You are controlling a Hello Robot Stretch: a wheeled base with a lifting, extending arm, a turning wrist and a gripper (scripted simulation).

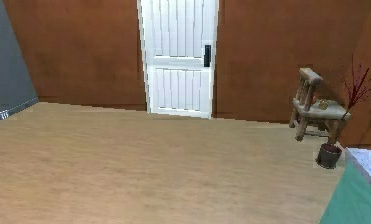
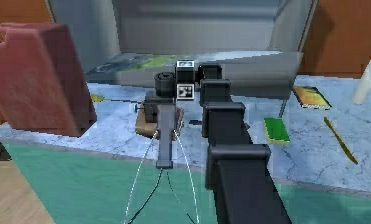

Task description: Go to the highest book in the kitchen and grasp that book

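Note:
In the arm side view my arm (image 2: 233, 150) reaches out over a blue-grey marbled countertop (image 2: 103, 135) with a teal front. The gripper (image 2: 153, 104) sits left of the two white marker squares (image 2: 183, 80). A small brown thing (image 2: 145, 126) lies on the counter right behind it, so I cannot tell whether the gripper holds anything. Beyond the gripper, a flat greenish book-like thing (image 2: 131, 64) lies on a raised grey ledge (image 2: 253, 68). Another flat green and yellow book (image 2: 311, 97) lies lower, on the countertop at the right.
A big maroon box-like thing (image 2: 38, 80) stands on the counter's left. A small green item (image 2: 276, 131), a thin yellow utensil (image 2: 339, 137) and a pale cylinder (image 2: 368, 80) lie at the right. The forward view has a white door (image 1: 178, 55), a wooden stool (image 1: 315, 105), a potted twig plant (image 1: 331, 152) and open wood floor (image 1: 143, 165).

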